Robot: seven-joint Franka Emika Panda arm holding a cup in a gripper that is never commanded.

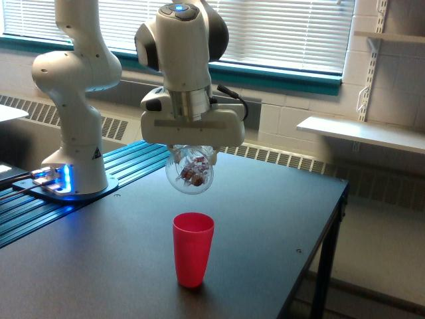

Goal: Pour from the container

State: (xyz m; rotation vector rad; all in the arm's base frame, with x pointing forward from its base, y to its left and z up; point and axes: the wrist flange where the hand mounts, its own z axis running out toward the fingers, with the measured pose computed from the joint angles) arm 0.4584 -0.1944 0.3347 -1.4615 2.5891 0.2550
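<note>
A clear round glass container [190, 171] hangs under my gripper [191, 149], which is shut on its top. Small reddish-brown pieces lie inside the glass. The container hovers above and slightly to the exterior view's left of a red plastic cup [193, 248], with a clear gap between them. The cup stands upright on the dark table [265, 219], mouth open. My fingers are mostly hidden behind the white gripper body and the glass.
The arm's white base [73, 166] stands at the exterior view's left on a blue ribbed mat with a lit blue panel. The table's edge runs down the right side. A wall shelf [362, 133] and radiator lie behind.
</note>
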